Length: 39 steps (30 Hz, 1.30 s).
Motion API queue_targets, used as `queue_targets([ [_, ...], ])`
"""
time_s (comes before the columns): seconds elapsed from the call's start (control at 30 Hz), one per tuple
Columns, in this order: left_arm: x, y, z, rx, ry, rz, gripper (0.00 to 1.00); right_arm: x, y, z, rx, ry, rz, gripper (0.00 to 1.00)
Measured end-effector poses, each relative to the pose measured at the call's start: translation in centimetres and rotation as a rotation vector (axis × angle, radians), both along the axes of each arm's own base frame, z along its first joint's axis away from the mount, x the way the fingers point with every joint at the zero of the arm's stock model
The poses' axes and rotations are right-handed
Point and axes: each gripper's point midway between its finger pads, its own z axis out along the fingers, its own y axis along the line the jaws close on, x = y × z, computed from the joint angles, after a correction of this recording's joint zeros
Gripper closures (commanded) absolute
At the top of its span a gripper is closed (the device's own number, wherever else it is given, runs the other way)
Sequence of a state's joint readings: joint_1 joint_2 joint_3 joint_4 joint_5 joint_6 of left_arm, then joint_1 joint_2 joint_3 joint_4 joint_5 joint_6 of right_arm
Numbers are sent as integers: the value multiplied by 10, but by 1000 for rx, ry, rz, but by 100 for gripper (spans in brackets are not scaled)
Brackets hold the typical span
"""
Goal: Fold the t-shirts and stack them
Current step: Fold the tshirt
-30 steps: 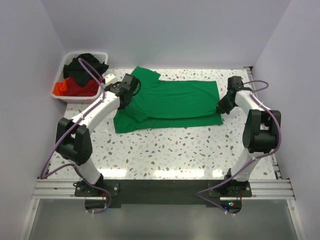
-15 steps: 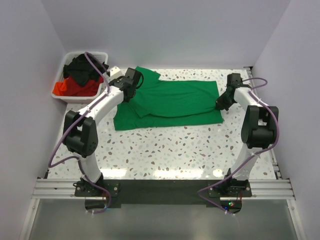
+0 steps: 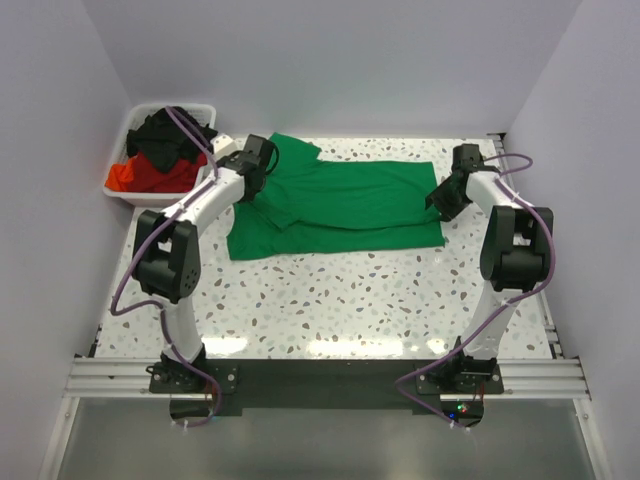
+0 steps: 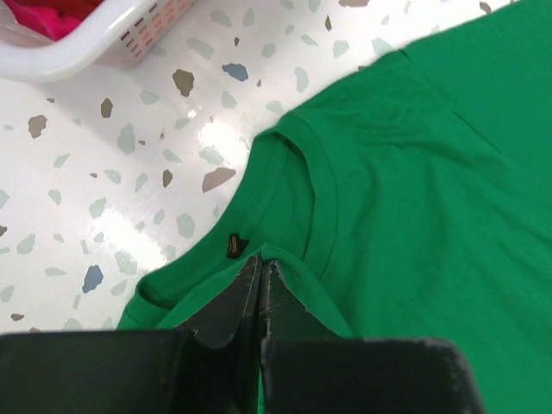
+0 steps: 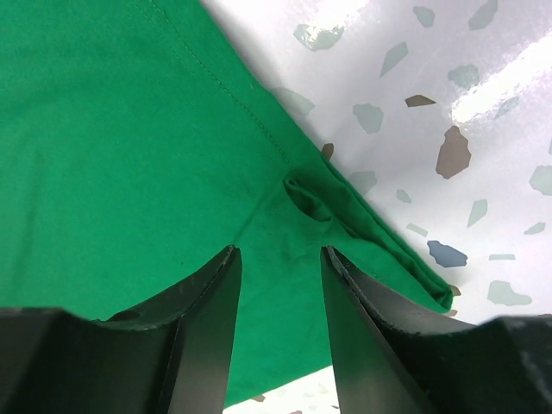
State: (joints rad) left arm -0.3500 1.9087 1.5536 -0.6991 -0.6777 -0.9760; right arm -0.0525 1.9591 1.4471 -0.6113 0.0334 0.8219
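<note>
A bright green t-shirt lies partly folded across the far half of the table. My left gripper is at its left end, near the collar. In the left wrist view the jaws are shut on a fold of the green t-shirt just beside the neckband. My right gripper is over the shirt's right edge. In the right wrist view it is open, jaws apart over the green fabric near a small pucker at the hem. A black shirt and a red shirt lie in the bin.
A white plastic bin stands at the far left corner; its wall shows in the left wrist view. The speckled table stretches in front of the shirt. White walls close in the back and both sides.
My left gripper has moved toward the far edge, drawing the shirt's collar end with it. My right gripper has shifted slightly toward the far edge at the shirt's right side.
</note>
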Motion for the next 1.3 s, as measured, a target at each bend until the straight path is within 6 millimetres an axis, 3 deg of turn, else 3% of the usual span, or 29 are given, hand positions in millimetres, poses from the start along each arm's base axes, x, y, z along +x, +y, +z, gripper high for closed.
queue_targets([
  [0.17,15,12,-6,-10,-30,32,99,0,0,0,-1,0,10,54],
  [0.23,22,15,-10,-14,-39,30,89,0,0,1,-3,-2,17,54],
  [0.3,27,16,-14,-19,-41,25,69,0,1,4,-4,-7,25,55],
  [0.4,35,14,-18,-22,-41,7,53,-4,1,10,-12,-19,42,54],
  [0.5,39,12,-17,-27,-45,-15,47,-6,3,22,-30,-39,67,54],
  [0.67,39,9,-19,-38,-44,-36,46,-10,17,46,-67,-83,131,54],
  [0.8,24,10,-18,-43,-21,-62,46,-17,38,49,-87,-72,204,54],
  [0.93,1,7,-9,-68,11,-101,47,-31,51,39,-90,-30,253,55],
  [1.13,-56,6,-9,-104,81,-155,47,-66,46,5,-95,90,278,55],
  [1.3,-79,-1,-30,-133,153,-191,48,-79,44,-6,-100,127,302,55],
])
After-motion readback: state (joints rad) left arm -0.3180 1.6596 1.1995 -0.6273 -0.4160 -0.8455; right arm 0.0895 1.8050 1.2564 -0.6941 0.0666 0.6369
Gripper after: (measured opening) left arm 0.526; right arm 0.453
